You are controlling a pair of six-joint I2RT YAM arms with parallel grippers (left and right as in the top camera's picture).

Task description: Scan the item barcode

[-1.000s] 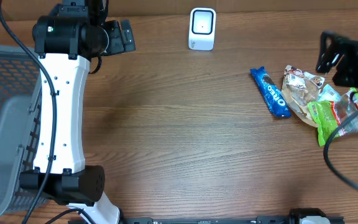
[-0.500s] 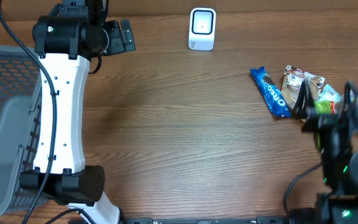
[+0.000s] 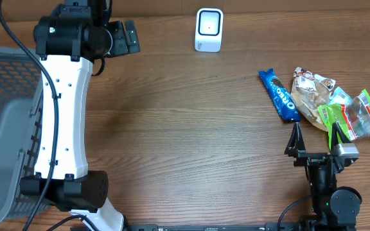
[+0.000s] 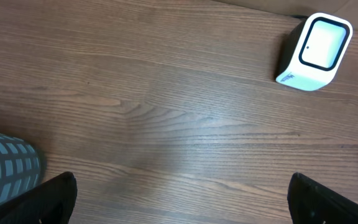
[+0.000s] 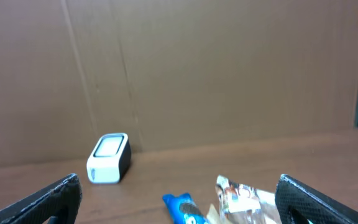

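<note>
The one word I can read is OREO, in white letters along the blue pack (image 3: 279, 95), seen from overhead. From my right wrist camera only one end of that pack shows, and no letters come through. The tan bag (image 3: 310, 90) and the green bag (image 3: 355, 119) beside it carry print too small for me to read. The scanner (image 3: 209, 29) bears no marking I can make out.

I see a matt wood-grain table (image 3: 191, 128), a glossy white plastic scanner (image 3: 209, 29), a shiny blue Oreo wrapper (image 3: 279, 95) and dull brown cardboard (image 5: 197, 68) behind it.
</note>
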